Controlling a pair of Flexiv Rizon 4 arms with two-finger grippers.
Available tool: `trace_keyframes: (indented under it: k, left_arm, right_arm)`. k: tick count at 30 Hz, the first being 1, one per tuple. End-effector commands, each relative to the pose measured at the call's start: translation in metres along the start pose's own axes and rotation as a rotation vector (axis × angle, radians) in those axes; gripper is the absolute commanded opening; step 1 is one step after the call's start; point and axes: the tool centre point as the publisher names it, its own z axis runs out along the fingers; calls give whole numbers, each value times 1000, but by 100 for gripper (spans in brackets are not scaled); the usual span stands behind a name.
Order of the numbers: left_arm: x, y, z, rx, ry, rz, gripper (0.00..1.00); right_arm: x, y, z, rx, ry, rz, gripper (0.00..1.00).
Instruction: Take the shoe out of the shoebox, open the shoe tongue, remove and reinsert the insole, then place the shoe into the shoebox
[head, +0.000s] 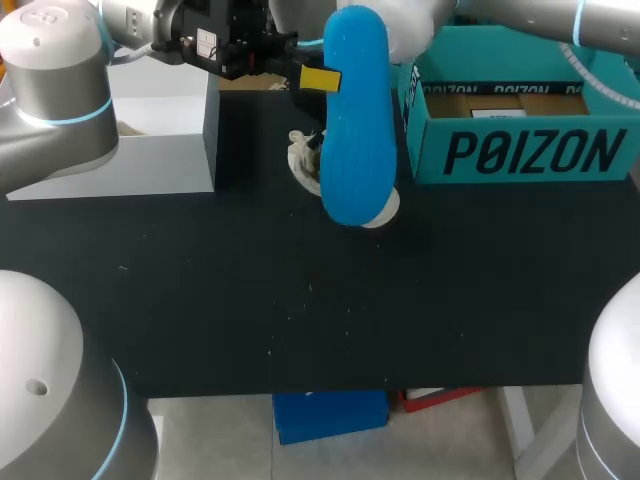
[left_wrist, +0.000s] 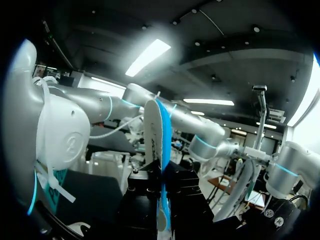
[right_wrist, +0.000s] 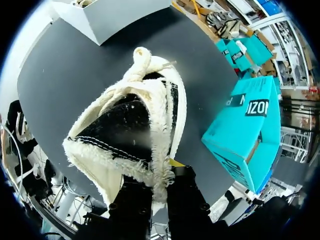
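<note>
L gripper (head: 322, 78) is clamped on the blue insole (head: 355, 115). In the L wrist view the insole (left_wrist: 159, 145) sits edge-on between the black fingers (left_wrist: 142, 192), one white face and one blue, sticking straight out ahead of the gripper (left_wrist: 161, 182). In the head view the insole is held up over the shoe (head: 303, 155), blue side to cam, covering most of it.

R gripper (right_wrist: 159, 176) pinches the fleecy collar edge of the shoe (right_wrist: 130, 125), fingers narrow w/ the fleece between them. It's hidden behind the insole in the head view. The shoe is white w/ a dark inside, opening toward the R wrist cam, on the black table (head: 300, 300).

The teal shoebox (head: 520, 150) is open, near the shoe on the robot's R side, not touching it (right_wrist: 245, 130). A pale grey box (head: 150, 150) is on the L side.
</note>
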Motion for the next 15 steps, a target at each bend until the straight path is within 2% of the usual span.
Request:
trace_keyframes:
  k: [1, 9, 15]
  left_arm:
    - [0, 1, 1, 1, -3, 2, 0]
    - [0, 1, 1, 1, -3, 2, 0]
    - [0, 1, 1, 1, -3, 2, 0]
  right_arm:
    - [7, 1, -7, 46, -24, 258, 0]
    - [24, -4, 6, 51, -1, 425, 0]
    - [38, -2, 17, 35, 19, 452, 0]
